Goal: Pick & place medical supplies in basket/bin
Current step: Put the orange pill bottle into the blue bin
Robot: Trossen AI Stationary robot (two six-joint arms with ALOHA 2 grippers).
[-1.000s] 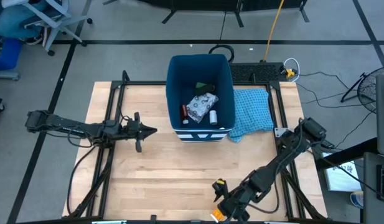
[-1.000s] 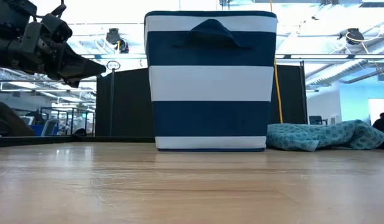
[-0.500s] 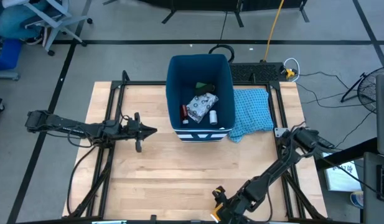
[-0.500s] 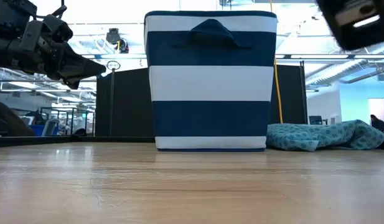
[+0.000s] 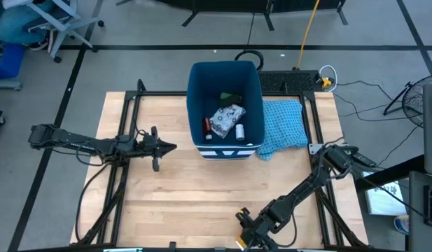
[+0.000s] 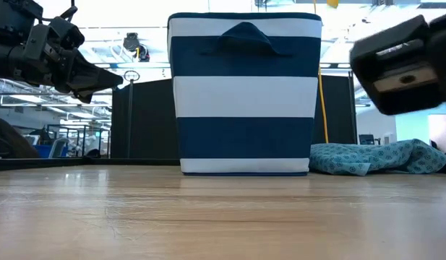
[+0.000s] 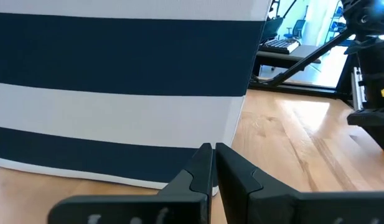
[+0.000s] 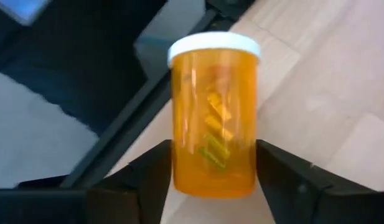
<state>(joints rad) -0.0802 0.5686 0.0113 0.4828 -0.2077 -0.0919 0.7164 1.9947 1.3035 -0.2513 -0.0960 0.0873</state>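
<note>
Orange pill bottle [image 8: 214, 115]: clear orange body, white cap, upright between the two fingers of the right gripper [image 8: 211, 180], which press against its lower sides. Small yellow and green pieces show inside. It sits at the near edge of the table, right of centre, over the table's rim and a dark frame bar.

Right gripper [image 5: 245, 225]: at the near table edge in the high view, its arm running back to the right; fingers closed on the orange pill bottle.

Bin [image 5: 226, 72]: deep, dark blue with white stripes [image 6: 244, 94], standing at the far middle of the table. Inside lie a white patterned packet [image 5: 224, 120], a small white bottle [image 5: 239, 131], a green flat box [image 5: 233, 97], a black piece just right of the box and something red at the near left corner.

Left gripper [image 5: 159, 148]: at the left of the table, pointing toward the bin, apart from it; fingers [image 7: 202, 163] nearly closed, a thin gap between them, holding nothing.

Light blue cloth [image 5: 283, 124]: crumpled, touching the bin's right side.

Table [image 5: 187, 196]: light wood.
</note>
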